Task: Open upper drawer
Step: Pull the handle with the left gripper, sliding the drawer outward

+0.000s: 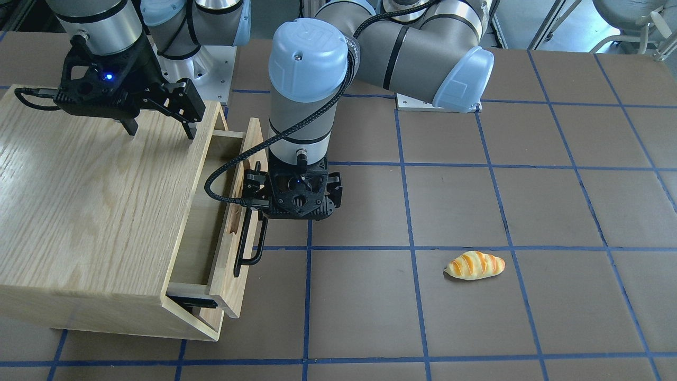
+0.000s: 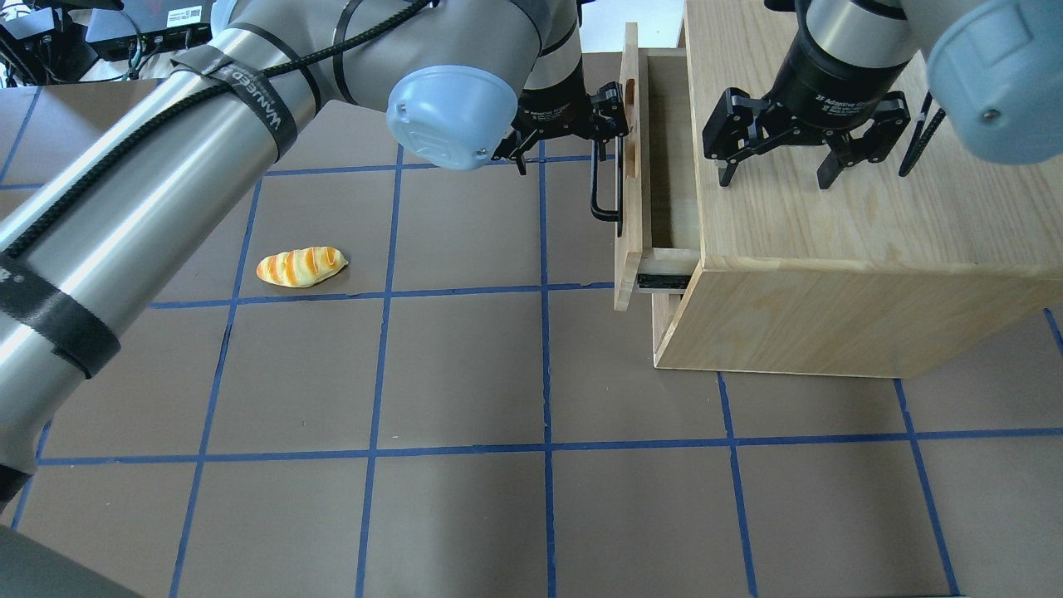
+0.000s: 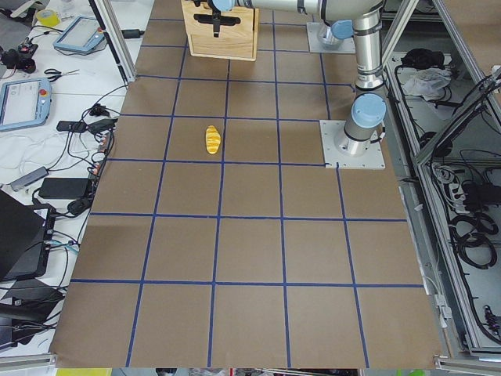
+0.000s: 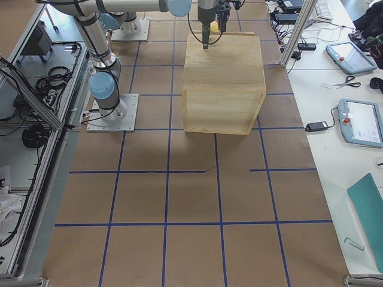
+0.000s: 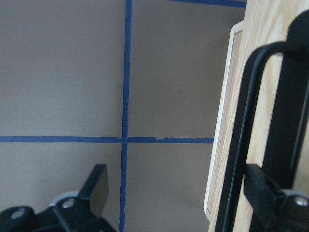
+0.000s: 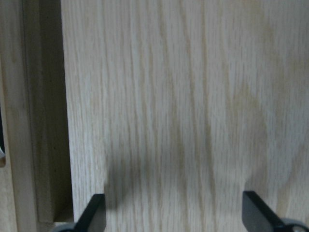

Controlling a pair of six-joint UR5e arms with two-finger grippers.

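Note:
The upper drawer [image 1: 237,227] is pulled partway out of the oak cabinet [image 1: 90,201], and its dark inside shows from overhead [image 2: 664,166]. Its long black bar handle [image 2: 604,187] runs along the front panel [image 2: 631,208]. My left gripper [image 2: 565,145] is open at the handle. In the left wrist view [image 5: 178,193], one finger [image 5: 263,193] sits against the handle bar [image 5: 241,125] and the other [image 5: 96,186] is out over the table. My right gripper [image 2: 772,178] is open and empty just above the cabinet top [image 6: 183,96].
A toy bread roll [image 1: 474,265] lies on the brown mat, well away from the cabinet; it also shows in the overhead view [image 2: 301,266]. The cabinet stands near the table's middle, on my right [image 4: 222,78]. Blue tape lines grid the mat.

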